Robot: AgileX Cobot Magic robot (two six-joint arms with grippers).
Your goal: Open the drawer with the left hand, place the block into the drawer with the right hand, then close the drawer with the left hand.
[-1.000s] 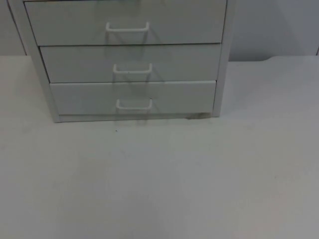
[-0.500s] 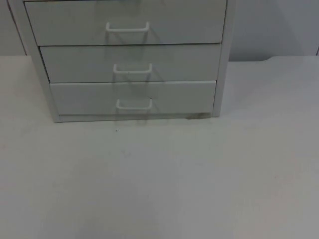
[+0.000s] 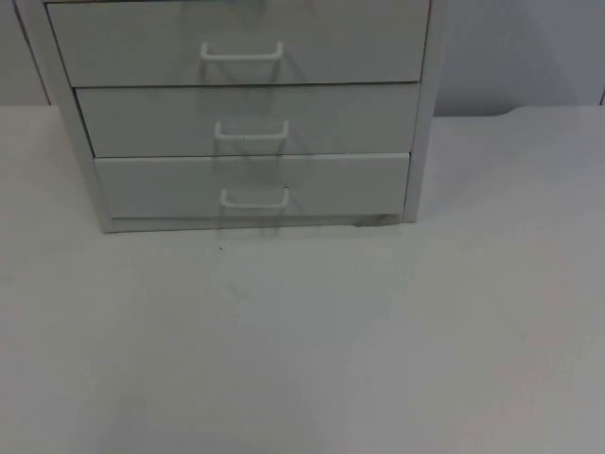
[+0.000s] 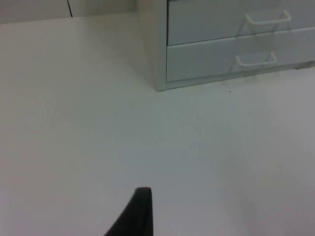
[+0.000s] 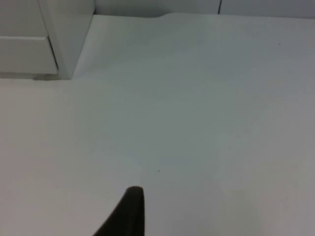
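A white cabinet [image 3: 421, 113] with three drawers stands at the back of the table. The top drawer [image 3: 142, 43], middle drawer [image 3: 142, 118] and bottom drawer [image 3: 151, 184] all sit flush and closed, each with a white bar handle [image 3: 253, 198]. My left gripper [image 4: 140, 211] hovers over bare table to the front left of the cabinet [image 4: 152, 44], well away from the bottom drawer's handle [image 4: 255, 61]. Over bare table to the front right is my right gripper [image 5: 130, 209], apart from the cabinet's corner [image 5: 69, 29]. Neither gripper holds anything that I can see.
The white table [image 3: 378, 331] stretches wide in front of the cabinet. A grey partition wall [image 3: 510, 47] closes the back right. A small brownish mark [image 3: 376, 221] lies at the cabinet's base, and a tiny dark speck [image 3: 221, 249] sits just in front.
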